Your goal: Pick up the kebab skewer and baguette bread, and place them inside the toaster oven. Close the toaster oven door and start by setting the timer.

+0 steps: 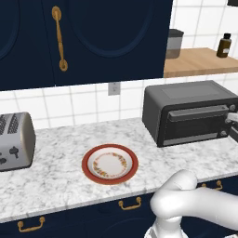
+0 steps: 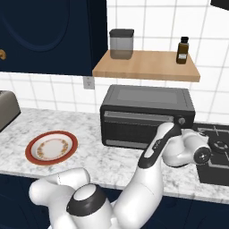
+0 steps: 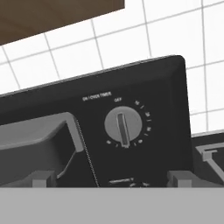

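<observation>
reading "off" above the timer knob (image 3: 123,127) on the toaster oven (image 3: 131,131).

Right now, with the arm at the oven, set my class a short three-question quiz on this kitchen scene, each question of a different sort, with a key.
1. True or false: the toaster oven door is closed.
2. Multiple choice: what lies on the red-rimmed plate? A) a baguette B) a skewer C) nothing
3. Short answer: in the hand view, which control does the gripper face, and are its jaws open or shut?

Key
1. True: the door stands upright against the toaster oven.
2. C: the plate is bare.
3. The timer knob, its pointer turned away from the off mark; the jaws are open, the fingertips wide apart with nothing between them.
</observation>
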